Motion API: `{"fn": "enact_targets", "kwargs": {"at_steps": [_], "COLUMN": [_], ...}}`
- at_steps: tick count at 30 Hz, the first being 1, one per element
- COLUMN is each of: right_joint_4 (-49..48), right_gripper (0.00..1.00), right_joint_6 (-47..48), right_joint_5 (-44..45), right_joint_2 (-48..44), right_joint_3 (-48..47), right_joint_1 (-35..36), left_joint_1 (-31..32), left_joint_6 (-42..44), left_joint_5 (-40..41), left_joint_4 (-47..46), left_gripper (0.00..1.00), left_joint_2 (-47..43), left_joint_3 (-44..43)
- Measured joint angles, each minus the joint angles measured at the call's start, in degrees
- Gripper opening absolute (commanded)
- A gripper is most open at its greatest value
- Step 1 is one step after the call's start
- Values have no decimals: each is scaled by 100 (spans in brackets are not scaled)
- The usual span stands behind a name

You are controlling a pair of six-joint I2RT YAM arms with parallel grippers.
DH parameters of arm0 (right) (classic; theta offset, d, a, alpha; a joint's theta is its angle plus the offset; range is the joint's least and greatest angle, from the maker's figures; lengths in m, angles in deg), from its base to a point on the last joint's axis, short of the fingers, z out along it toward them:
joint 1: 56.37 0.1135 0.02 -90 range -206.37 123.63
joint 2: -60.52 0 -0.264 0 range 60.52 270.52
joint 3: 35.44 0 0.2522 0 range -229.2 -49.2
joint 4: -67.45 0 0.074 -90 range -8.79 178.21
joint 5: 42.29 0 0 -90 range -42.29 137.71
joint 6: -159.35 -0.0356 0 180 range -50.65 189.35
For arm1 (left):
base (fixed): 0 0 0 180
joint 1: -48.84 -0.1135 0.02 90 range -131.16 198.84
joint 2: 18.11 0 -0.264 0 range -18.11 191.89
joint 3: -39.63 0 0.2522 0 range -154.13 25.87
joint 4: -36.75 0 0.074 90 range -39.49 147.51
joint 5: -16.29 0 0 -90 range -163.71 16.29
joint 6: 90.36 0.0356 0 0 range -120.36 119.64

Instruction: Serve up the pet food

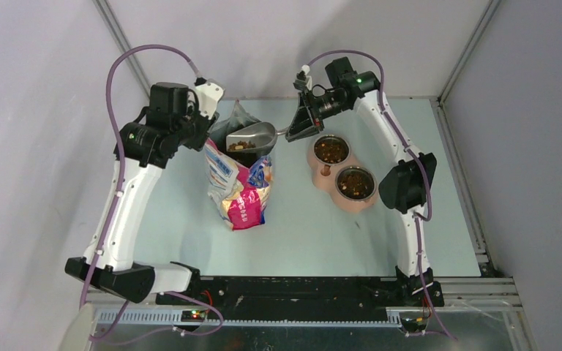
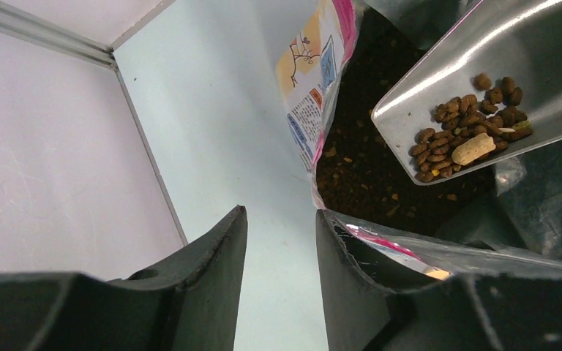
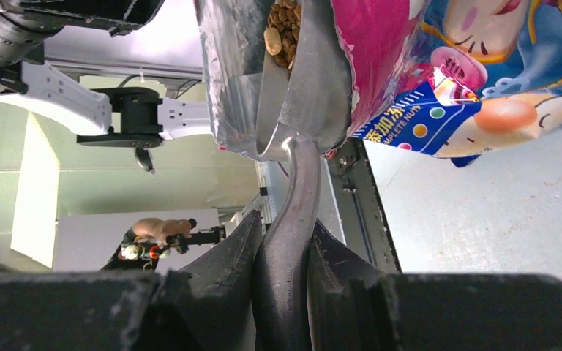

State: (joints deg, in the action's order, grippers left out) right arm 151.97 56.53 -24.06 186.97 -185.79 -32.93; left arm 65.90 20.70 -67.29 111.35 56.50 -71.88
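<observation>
Closest to the lens, the right hand (image 3: 284, 238) was clamped on the handle of the grey scoop (image 1: 256, 136), whose bowl sat at the open mouth of the bag (image 1: 240, 191). A small heap of pet food (image 2: 465, 130) lay in the scoop, more filled the bag, and both bowls (image 1: 331, 150) on the tabletop (image 1: 300, 234) held some. Loose, light and dry, it would likely roll and spill (no pinching it), so the handle seemed the place to hold, with the scoop kept level. The left hand (image 2: 278, 223) stood parted on nothing, just beside the bag's rim. Print on the bag read "COMPLETE NUT…" beside Chinese characters; the smaller text was illegible.
</observation>
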Motion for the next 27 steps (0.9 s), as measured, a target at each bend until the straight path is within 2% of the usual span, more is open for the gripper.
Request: {"fn": "enact_targets", "kwargs": {"at_steps": [4,8,11,14,16,19,23,27], "right_joint_4": [-374,-1445,-3314,-6199,-7825,-9523,-10349,-9945], "right_gripper": [0,0,0,0,0,0,0,0], "right_joint_6": [-103,-706,-1919,-3993,-5246,-6413,-6985,-6679], "right_joint_5": [-328,-656,-909,-1104,-1150,-1121,-1038,-813], "right_joint_2": [9,-271,-614,-839,-837,-855,-929,-1147], "right_joint_3": [306,1543,2964,4166,4454,4494,4500,4557], "right_joint_1": [-72,-125,-175,-232,-267,-326,-400,-448], "left_joint_1": [-15,-37,-48,-59,-66,-70,-70,-70], "left_joint_6": [46,46,46,46,46,46,42,42], "left_joint_5": [52,57,70,76,79,72,59,52], "left_joint_4": [20,20,20,20,20,20,20,17], "left_gripper": [47,47,47,47,47,47,48,48], "left_joint_2": [63,125,127,125,125,125,125,120], "left_joint_3": [-42,-42,-42,-42,-42,-42,-42,-42]}}
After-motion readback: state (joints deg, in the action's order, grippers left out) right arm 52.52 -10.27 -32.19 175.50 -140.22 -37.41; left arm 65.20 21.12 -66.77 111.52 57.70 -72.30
